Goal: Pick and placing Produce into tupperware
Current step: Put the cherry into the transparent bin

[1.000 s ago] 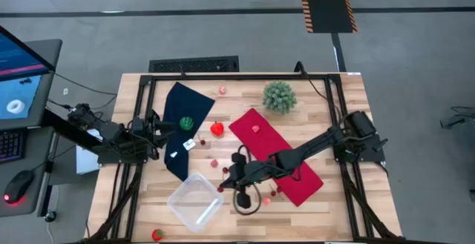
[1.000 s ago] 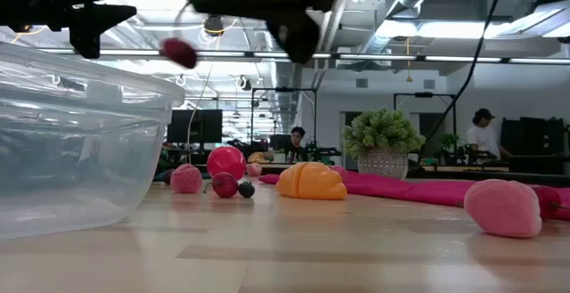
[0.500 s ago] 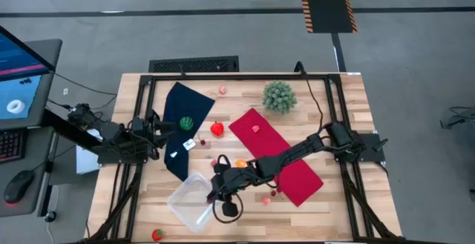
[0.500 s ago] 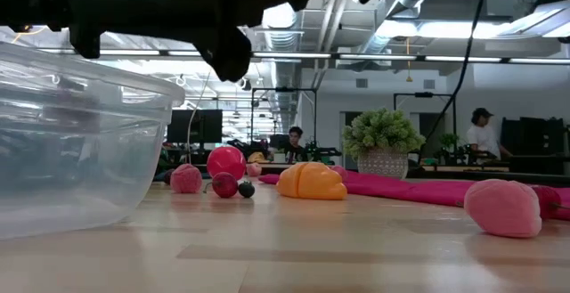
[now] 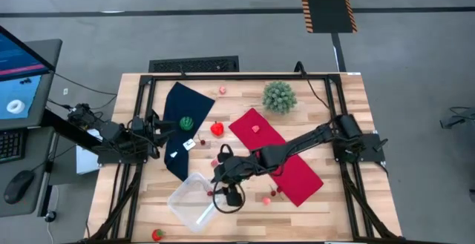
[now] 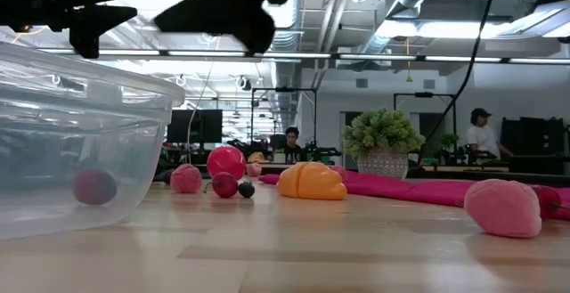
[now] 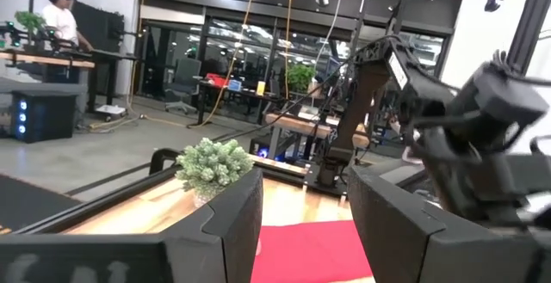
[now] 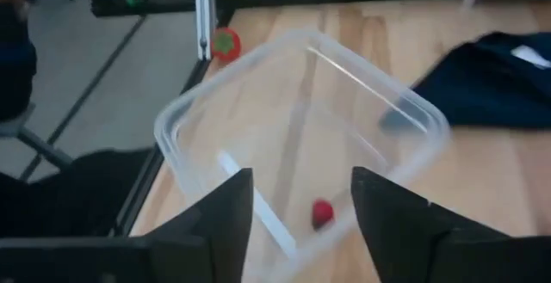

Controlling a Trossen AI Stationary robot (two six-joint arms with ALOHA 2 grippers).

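The clear tupperware point(image 5: 194, 201) stands near the table's near edge, left of centre. A small dark red berry point(image 8: 322, 213) lies on its floor, also seen through the wall point(image 6: 94, 187) in the low view. My right gripper point(image 8: 297, 231) hangs open above the box's right rim point(image 5: 220, 174), touching nothing. More produce lies around it: a red piece point(image 5: 217, 129), an orange one point(image 6: 311, 181), pink ones point(image 6: 503, 207) and a green one point(image 5: 187, 123) on the dark blue cloth. My left gripper point(image 7: 301, 223) waits open at the table's left edge point(image 5: 152, 129).
A red cloth point(image 5: 286, 162) lies under the right arm, and a dark blue cloth point(image 5: 182, 118) at the left. A spiky green plant ball point(image 5: 280, 96) stands at the back. A red strawberry point(image 5: 158, 234) sits by the near left corner. People work in the room beyond.
My right gripper carried the small red berry toward the table's left until it was over the tupperware, then let it go. The berry has fallen into the box and lies on its floor. The gripper has stayed at about the same height and turned a little.
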